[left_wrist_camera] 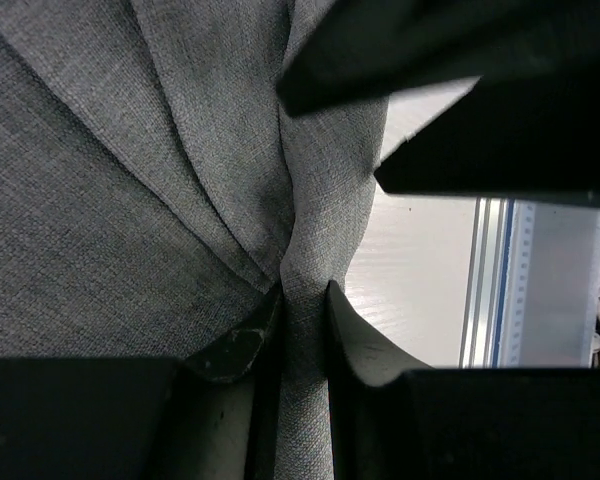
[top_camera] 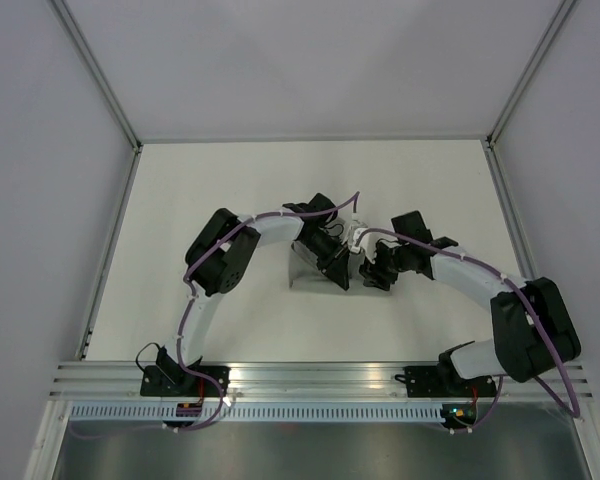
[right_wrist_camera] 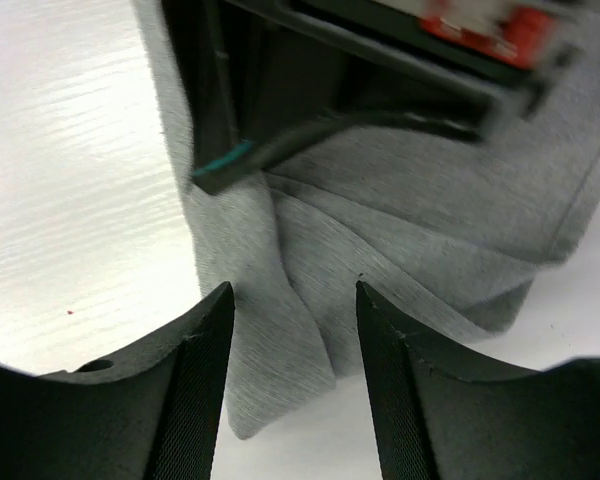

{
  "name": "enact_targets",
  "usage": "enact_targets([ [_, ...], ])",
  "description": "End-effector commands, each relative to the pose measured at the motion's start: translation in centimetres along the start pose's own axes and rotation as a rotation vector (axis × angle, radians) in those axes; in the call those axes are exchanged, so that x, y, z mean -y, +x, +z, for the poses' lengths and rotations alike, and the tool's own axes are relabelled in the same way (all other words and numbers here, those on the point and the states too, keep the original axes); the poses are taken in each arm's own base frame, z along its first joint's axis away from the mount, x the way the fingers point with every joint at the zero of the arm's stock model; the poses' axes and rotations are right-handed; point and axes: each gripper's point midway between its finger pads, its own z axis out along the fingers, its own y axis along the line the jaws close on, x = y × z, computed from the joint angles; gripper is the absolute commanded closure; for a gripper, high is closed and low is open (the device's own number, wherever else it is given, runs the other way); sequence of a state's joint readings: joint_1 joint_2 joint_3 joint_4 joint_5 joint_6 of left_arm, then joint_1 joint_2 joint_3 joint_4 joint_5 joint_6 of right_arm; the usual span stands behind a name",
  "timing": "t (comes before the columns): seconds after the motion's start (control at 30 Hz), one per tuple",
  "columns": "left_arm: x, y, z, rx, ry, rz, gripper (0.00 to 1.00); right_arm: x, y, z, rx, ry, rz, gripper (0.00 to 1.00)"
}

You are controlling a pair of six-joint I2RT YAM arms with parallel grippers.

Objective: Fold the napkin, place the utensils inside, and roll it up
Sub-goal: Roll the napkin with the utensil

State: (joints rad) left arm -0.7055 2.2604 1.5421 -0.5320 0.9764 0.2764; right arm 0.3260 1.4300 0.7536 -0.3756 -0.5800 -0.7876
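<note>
The grey napkin (top_camera: 308,268) lies bunched at the table's middle, mostly hidden under both grippers. My left gripper (top_camera: 332,262) is shut on a pinched fold of the napkin (left_wrist_camera: 130,200), with pleats fanning away from its fingertips (left_wrist_camera: 235,352). My right gripper (top_camera: 373,272) is open just right of it. In the right wrist view a loose corner of the napkin (right_wrist_camera: 280,350) lies between its fingers (right_wrist_camera: 195,380), untouched. The left gripper's black body shows above it there. No utensils are in view.
The white table (top_camera: 220,200) is bounded by grey walls with metal posts at the back corners. An aluminium rail (top_camera: 320,378) carrying both arm bases runs along the near edge; it also shows in the left wrist view (left_wrist_camera: 500,280).
</note>
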Motion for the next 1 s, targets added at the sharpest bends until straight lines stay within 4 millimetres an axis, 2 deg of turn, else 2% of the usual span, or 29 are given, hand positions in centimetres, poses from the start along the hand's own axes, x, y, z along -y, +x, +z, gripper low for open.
enact_targets([
  [0.0, -2.8, 7.8, 1.2, -0.212, -0.085, -0.185, 0.98, 0.6, -2.8, 0.2, 0.058, 0.095, -0.187, 0.41],
  [0.17, -2.8, 7.7, 1.3, -0.216, -0.080, -0.198, 0.98, -1.1, -3.0, 0.3, 0.055, 0.064, -0.215, 0.41],
  [0.4, -2.8, 7.8, 1.3, -0.224, -0.080, -0.206, 0.98, -3.7, -2.2, 2.0, 0.018, 0.006, -0.263, 0.41],
  [0.97, -3.0, 8.1, 1.3, -0.231, -0.082, -0.215, 0.98, -6.1, -1.2, 4.8, -0.057, -0.051, -0.337, 0.40],
])
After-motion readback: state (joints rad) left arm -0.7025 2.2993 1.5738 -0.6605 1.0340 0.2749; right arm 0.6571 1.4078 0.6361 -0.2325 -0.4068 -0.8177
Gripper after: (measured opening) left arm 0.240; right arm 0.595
